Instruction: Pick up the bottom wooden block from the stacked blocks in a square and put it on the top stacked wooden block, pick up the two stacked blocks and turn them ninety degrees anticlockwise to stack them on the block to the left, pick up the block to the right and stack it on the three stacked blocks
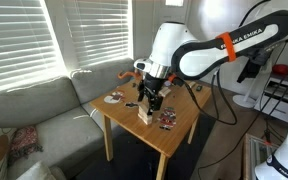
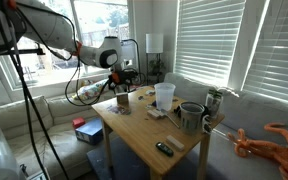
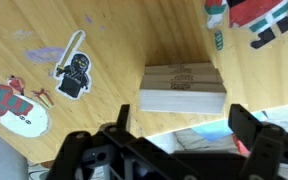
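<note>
- We see the arm point(image 2: 54, 35) reach in across the window, its fingers point(image 2: 121, 91) low over the stacked blocks point(image 2: 122, 104) near a far corner of the table point(image 2: 134, 132). They are too small to tell whether they touch.
- A clear cup point(image 2: 164, 95) stands mid-table, with a dark mug point(image 2: 191, 117) near it.
- A small black thing point(image 2: 164, 148) lies near the front edge.
- An orange octopus toy point(image 2: 272, 140) sits off the table.

Pale wood among black, white and orange.

The stacked blocks point(image 3: 182, 88) are pale tan with dark printed marks, on a warmer honey-coloured wooden surface point(image 3: 124, 35). The surface carries stickers: a black ninja point(image 3: 75, 72) with a yellow sword, a white snowman point(image 3: 14, 105) trimmed in red and green, and a red-and-green figure point(image 3: 259, 18). The jaws are black. In an exterior view the arm point(image 1: 169, 45) is white and black with an orange band point(image 1: 225, 43), the sofa point(image 1: 44, 105) grey, and the blinds point(image 1: 24, 40) white.
</note>
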### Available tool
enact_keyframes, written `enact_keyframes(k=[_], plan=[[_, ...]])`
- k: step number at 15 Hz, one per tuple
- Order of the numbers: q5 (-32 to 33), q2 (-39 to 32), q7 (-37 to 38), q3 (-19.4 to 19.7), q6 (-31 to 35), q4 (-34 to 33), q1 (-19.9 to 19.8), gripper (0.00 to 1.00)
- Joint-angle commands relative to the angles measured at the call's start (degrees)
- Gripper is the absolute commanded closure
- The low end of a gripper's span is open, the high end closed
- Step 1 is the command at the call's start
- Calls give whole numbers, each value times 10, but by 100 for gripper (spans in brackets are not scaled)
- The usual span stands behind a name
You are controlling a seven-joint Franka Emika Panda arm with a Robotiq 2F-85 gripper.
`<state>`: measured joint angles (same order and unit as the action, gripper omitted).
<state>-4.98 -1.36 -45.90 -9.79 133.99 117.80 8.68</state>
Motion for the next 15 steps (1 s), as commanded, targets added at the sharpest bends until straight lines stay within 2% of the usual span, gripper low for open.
enact_keyframes(k=[1,8,15], plan=[[-10,27,108,0,-45,-10,3,0],[-35,49,302,4,-128,-51,3,0],[-59,54,494,5,-140,-60,-1,0]])
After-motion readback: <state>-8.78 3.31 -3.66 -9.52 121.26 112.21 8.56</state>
